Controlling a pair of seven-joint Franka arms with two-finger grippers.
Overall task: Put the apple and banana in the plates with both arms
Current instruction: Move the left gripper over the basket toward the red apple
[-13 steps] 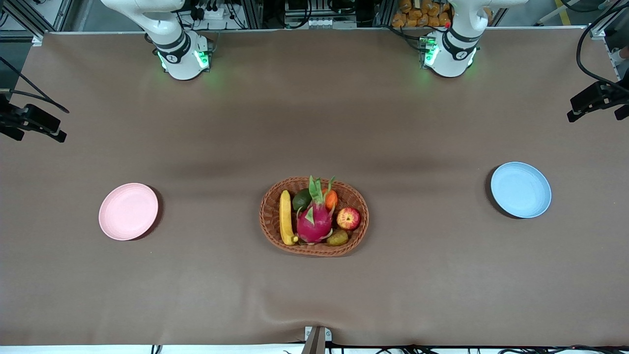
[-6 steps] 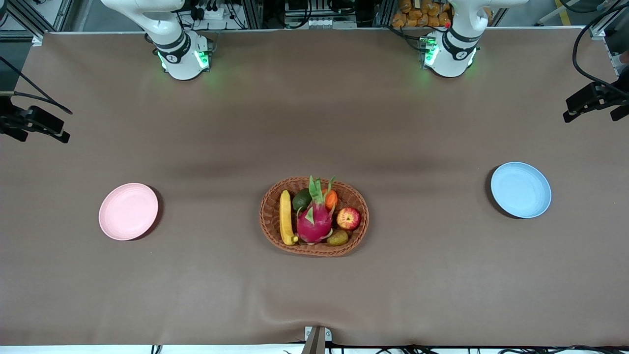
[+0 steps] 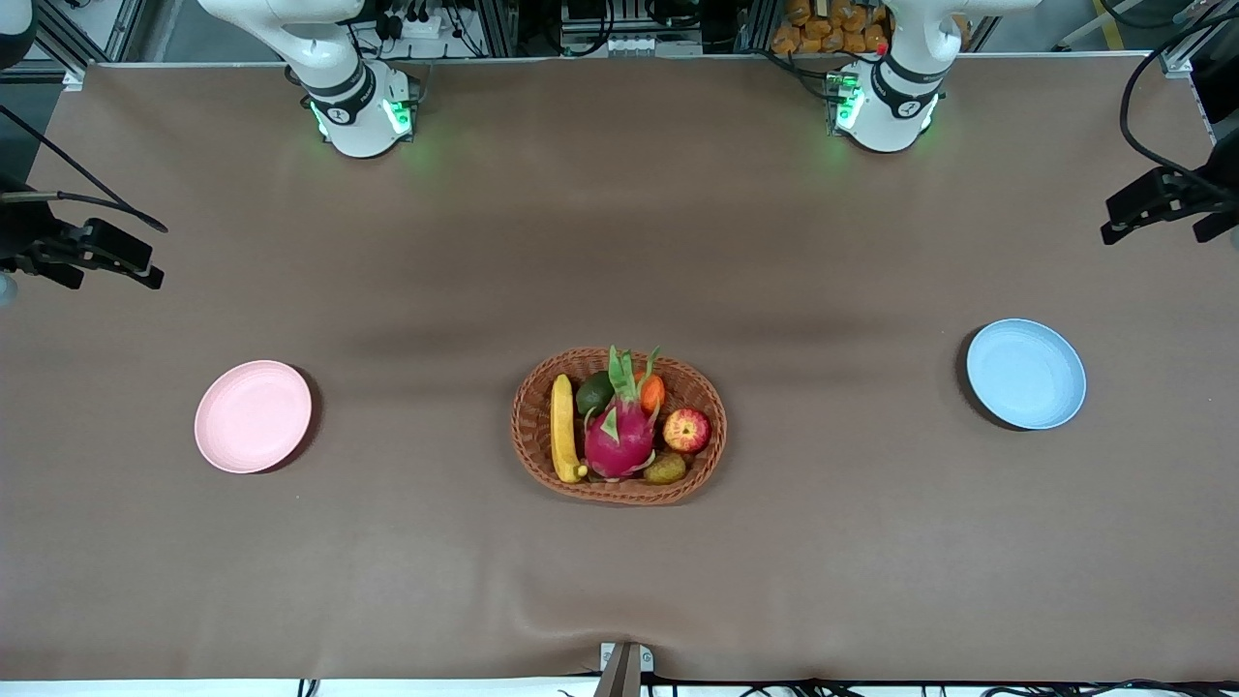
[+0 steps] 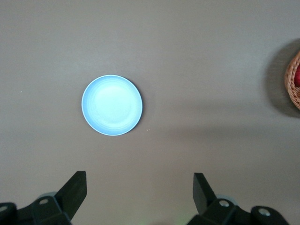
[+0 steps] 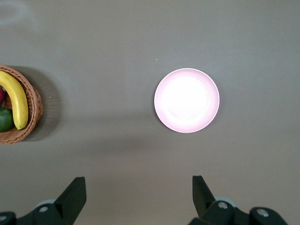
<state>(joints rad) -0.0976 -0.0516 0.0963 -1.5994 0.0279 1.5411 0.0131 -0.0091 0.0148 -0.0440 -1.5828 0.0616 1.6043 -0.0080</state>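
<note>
Resting in the brown woven oval basket (image 3: 619, 427), the slim yellow banana (image 3: 562, 427) and small red apple (image 3: 686, 431) are crowded by neighbouring fruit and could be knocked aside; the left gripper (image 4: 139, 190) and right gripper (image 5: 138, 192) are held wide open high over the table's ends, the 2 round plastic plates, pale pink (image 3: 253, 416) and light blue (image 3: 1026, 374), unfilled.

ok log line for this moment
red apple, yellow banana: in woven basket | pink plate, blue plate: bare | left gripper, right gripper: open
</note>
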